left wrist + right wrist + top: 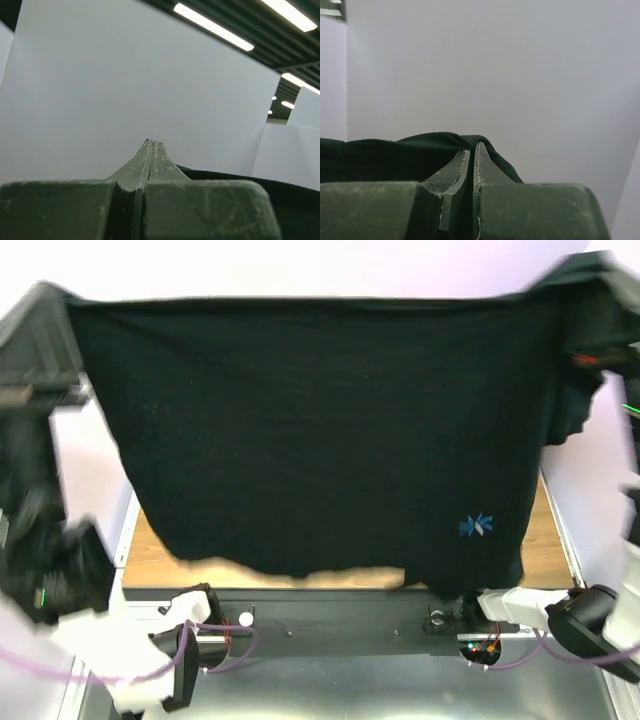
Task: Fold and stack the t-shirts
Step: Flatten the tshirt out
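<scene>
So far: black t-shirt (300, 440) is hanging unfolded
Left gripper (151, 145), right gripper (471, 146): pinching its top edge
Remaining: folding, stacking

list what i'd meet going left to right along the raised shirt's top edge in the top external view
left gripper → black t-shirt, hanging spread out between the two → right gripper

T-shirt (320, 440) stretched between left pincer (151, 146) and right pincer (471, 148); hangs above table (150, 562).
</scene>
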